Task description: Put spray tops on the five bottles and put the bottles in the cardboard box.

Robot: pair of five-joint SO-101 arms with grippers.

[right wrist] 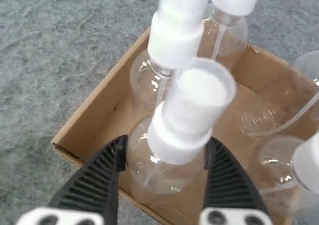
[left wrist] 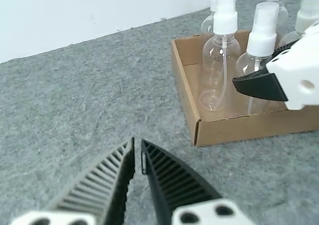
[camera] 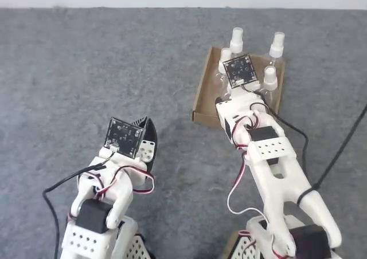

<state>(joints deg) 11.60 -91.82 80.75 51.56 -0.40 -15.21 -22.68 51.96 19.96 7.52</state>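
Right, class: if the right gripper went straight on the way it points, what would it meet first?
Probably the spray top of the bottle in the box, right ahead of the right gripper; depth is unclear.

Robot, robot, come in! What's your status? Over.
Left end effector shut, empty, over the carpet. Right end effector around a spray bottle in the cardboard box, grip unclear. Four more capped bottles close beside it.
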